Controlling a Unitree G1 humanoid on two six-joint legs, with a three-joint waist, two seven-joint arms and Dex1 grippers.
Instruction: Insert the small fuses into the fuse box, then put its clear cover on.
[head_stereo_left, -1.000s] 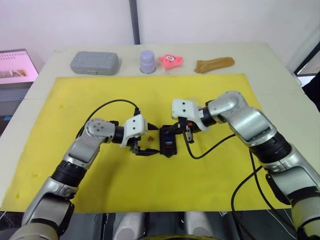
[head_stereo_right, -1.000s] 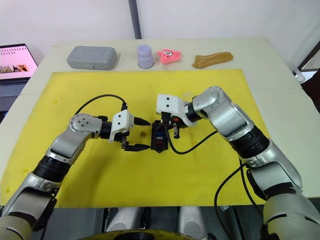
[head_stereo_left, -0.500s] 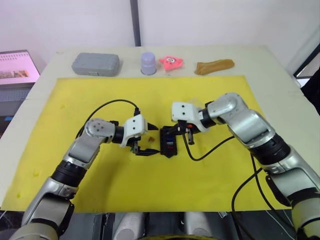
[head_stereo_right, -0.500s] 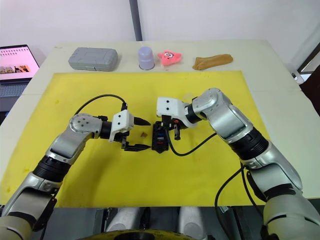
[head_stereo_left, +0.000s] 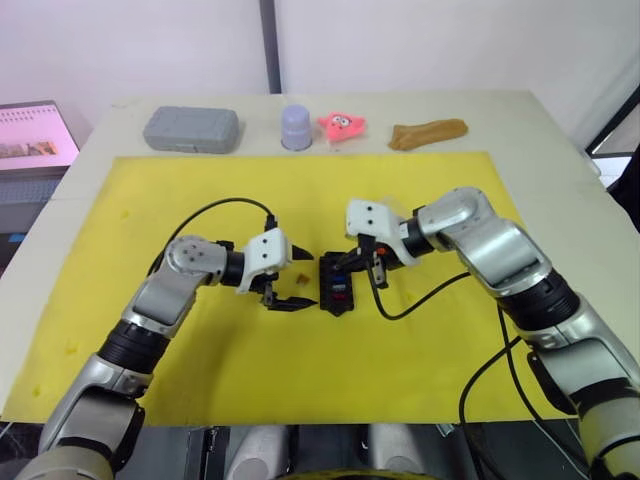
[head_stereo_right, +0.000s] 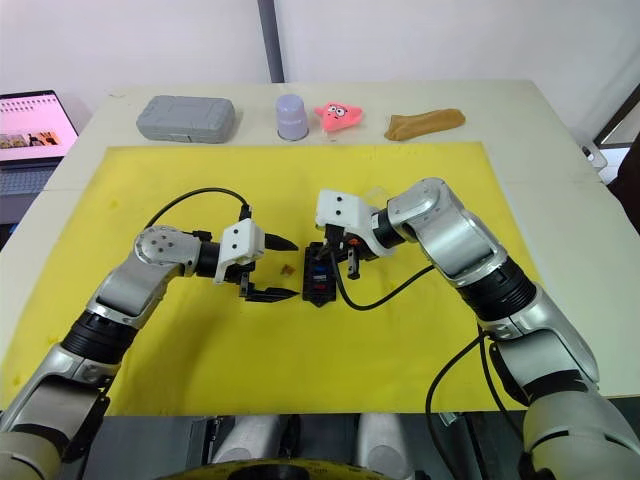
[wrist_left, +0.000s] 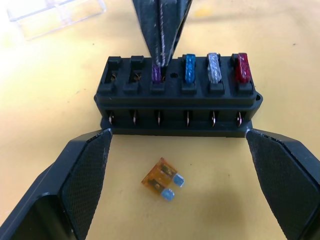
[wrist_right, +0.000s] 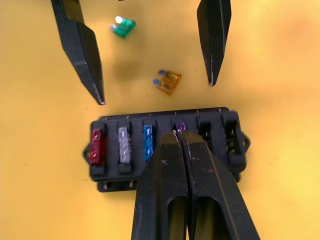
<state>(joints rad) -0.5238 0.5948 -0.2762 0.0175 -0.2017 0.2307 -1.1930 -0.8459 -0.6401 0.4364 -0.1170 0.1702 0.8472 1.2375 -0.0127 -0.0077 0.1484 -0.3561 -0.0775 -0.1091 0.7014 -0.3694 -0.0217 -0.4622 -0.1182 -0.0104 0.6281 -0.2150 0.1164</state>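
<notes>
The black fuse box (wrist_left: 177, 95) lies mid-mat and holds a red fuse (wrist_left: 242, 67), a grey one (wrist_left: 214, 67), a blue one (wrist_left: 189, 65) and a purple one (wrist_left: 156, 74) in one row. My right gripper (wrist_right: 180, 134) is shut, its tips pressing down on the purple fuse (wrist_right: 181, 126). My left gripper (head_stereo_right: 292, 267) stands open just left of the box, around a loose orange fuse (wrist_left: 163, 181) on the mat. A green fuse (wrist_right: 123, 27) lies farther left. The clear cover (wrist_left: 55, 12) rests beyond the box.
A yellow mat (head_stereo_left: 420, 350) covers the table. Along the back edge stand a grey case (head_stereo_left: 190, 127), a lilac cup (head_stereo_left: 295, 125), a pink toy (head_stereo_left: 341, 124) and a brown object (head_stereo_left: 428, 131). A laptop (head_stereo_left: 35, 130) sits at far left. Black cables trail from both wrists.
My left gripper has eased slightly to the left, away from the fuse box. The right gripper stays shut over the purple fuse.
</notes>
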